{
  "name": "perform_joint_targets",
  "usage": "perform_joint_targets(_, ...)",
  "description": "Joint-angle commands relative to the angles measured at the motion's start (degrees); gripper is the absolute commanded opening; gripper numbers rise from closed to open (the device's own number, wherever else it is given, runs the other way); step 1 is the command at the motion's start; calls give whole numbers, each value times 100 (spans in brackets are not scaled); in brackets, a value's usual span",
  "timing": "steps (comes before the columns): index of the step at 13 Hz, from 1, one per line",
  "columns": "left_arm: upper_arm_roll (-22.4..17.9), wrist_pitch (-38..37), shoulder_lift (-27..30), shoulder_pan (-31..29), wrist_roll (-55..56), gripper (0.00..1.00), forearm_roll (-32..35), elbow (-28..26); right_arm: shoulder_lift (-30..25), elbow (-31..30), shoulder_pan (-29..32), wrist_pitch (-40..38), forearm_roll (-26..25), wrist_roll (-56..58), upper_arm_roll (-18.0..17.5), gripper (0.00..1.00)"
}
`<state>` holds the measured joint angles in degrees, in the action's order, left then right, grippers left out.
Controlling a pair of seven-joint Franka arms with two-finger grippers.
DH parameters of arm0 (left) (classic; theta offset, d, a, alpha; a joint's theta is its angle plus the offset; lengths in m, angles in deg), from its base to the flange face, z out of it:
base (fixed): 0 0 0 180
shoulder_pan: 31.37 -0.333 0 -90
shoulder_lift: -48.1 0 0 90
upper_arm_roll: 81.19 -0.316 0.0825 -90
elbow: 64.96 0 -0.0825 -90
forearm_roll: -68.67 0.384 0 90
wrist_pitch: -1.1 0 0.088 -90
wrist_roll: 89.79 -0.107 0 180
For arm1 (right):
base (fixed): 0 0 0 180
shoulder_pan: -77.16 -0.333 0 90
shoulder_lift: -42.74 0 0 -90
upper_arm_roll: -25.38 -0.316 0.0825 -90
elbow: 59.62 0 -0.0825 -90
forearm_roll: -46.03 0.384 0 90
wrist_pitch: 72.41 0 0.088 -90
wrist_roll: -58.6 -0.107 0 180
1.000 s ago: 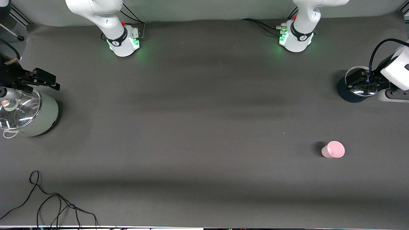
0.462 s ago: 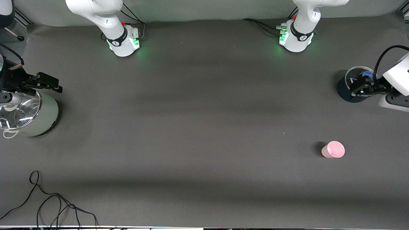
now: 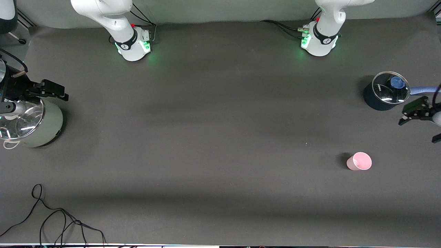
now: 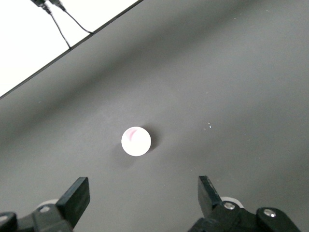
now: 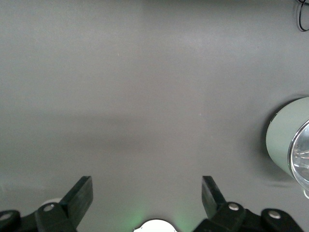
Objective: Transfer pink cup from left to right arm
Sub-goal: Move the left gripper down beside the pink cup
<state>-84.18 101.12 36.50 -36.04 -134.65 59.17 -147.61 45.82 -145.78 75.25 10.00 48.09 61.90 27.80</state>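
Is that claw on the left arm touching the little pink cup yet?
Apart. In the left wrist view, bare mat separates the pink cup from the open left gripper.

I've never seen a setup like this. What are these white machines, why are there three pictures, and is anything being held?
These are two robot arms bolted to a dark table; their white bases show along the top of the overhead front picture. The other two pictures come from small cameras on each arm's wrist, looking past its black fingers.

The left gripper hangs open at the left arm's end of the table, beside a dark pot with a glass lid. Its wrist camera looks down at the pink cup, which stands upright by itself on the table, nearer the front camera than the pot.

The right gripper waits open over bare table beside a pale green pot at the right arm's end. A black cable lies near the front edge. Nothing is held.
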Motion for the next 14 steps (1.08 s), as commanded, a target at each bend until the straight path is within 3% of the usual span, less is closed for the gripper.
perform_joint_targets(1,27,114,-376,-402,-1142,100,-742,179,43,134,-20,-93,-65,-110,4,100)
perform_joint_targets(4,27,114,-859,-1078,-2847,100,-1991,179,43,134,-20,-93,-57,-110,4,100)
perform_joint_targets(14,88,-534,-2924,-2160,-7137,100,-4286,161,43,126,-29,-102,-65,-101,4,100)
